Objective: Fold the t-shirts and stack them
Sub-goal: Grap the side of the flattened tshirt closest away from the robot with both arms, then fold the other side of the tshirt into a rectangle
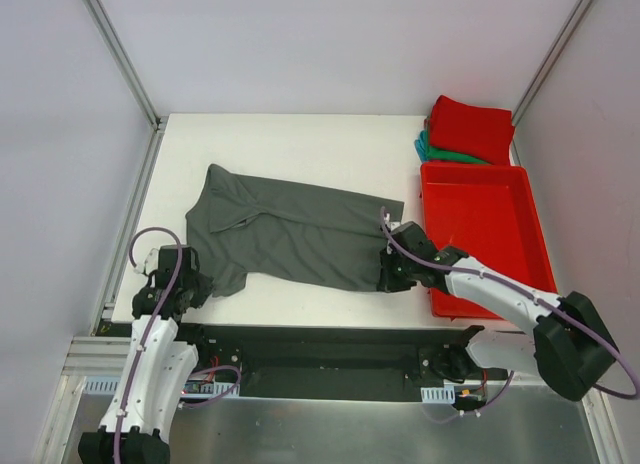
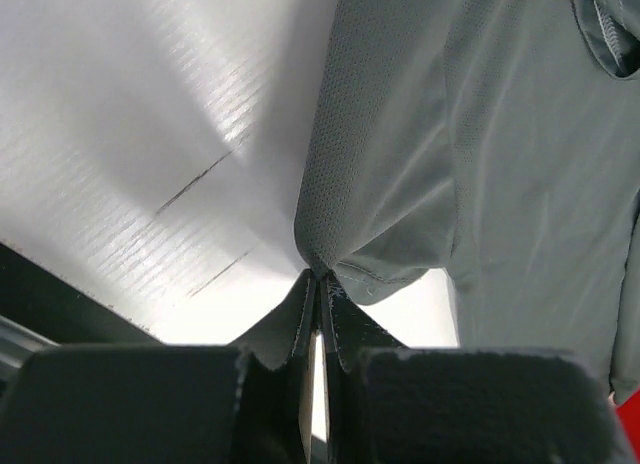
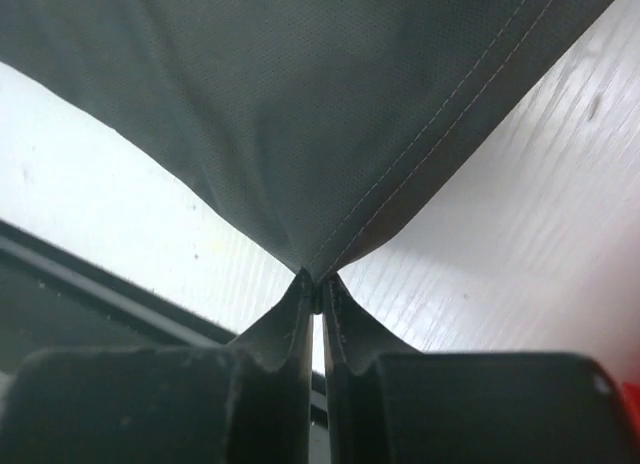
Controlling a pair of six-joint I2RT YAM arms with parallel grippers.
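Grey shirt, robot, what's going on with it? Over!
Left hand shut on grey shirt edge. Right hand shut on its hem corner. Shirt partly folded, not finished yet. Red tray close beside right hand.

— What does everything stand on?
— A flat white table top. Close up it shows fine ribbed lines and a few short dark scratches.
— And around it?
— Plain pale wall panels on three sides, joined by slim silver metal posts running to the far corners.
— The near edge?
— A black rail, then a dull grey metal plate. The light is soft, with one bright glare patch on the table.
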